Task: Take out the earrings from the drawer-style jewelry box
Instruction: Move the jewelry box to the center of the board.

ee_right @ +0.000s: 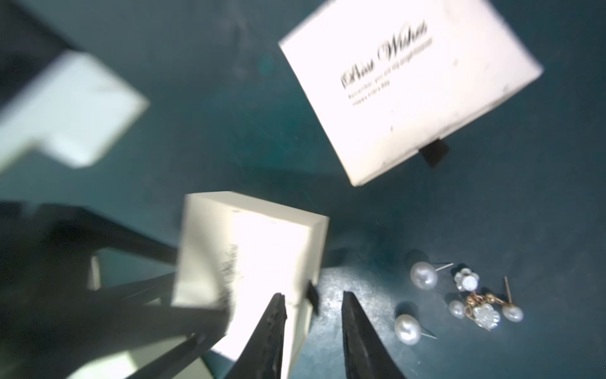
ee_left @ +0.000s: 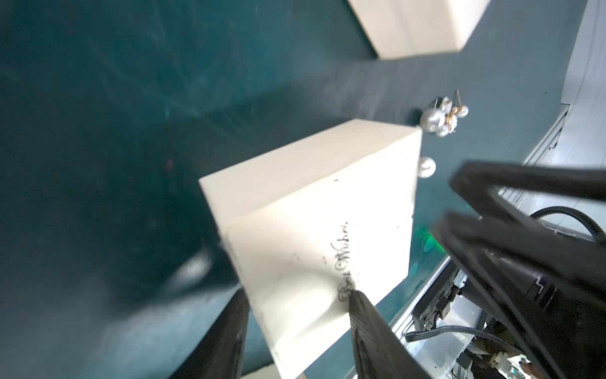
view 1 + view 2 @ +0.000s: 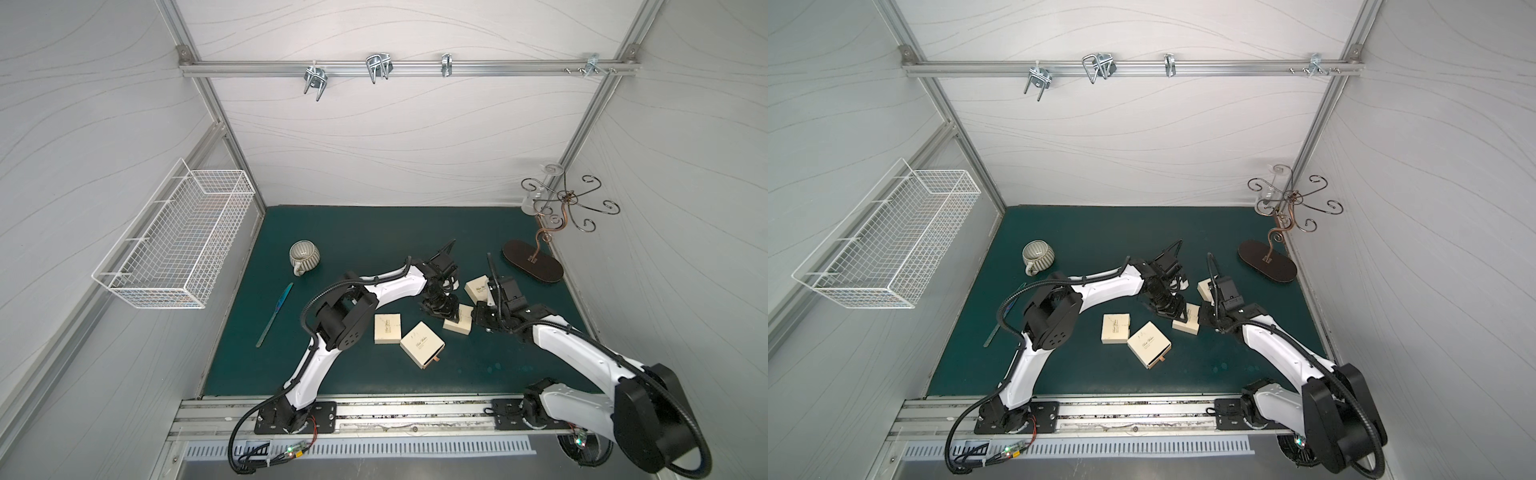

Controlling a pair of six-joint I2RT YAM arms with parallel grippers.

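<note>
Earrings (image 1: 423,275) loose on green mat (image 1: 229,131) — just beside right gripper (image 1: 313,294), untouched.

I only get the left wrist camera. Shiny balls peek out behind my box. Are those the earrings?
Observer: Yes. The right wrist view shows the earrings whole, lying loose on the green mat.
Operator: What's the other arm doing?
Observer: The right end effector is open; the black pull tab of your box shows between its tips.
Operator: Anything else around?
Observer: In both top views, a ribbed grey cup sits far off, on the left arm's side.
</note>
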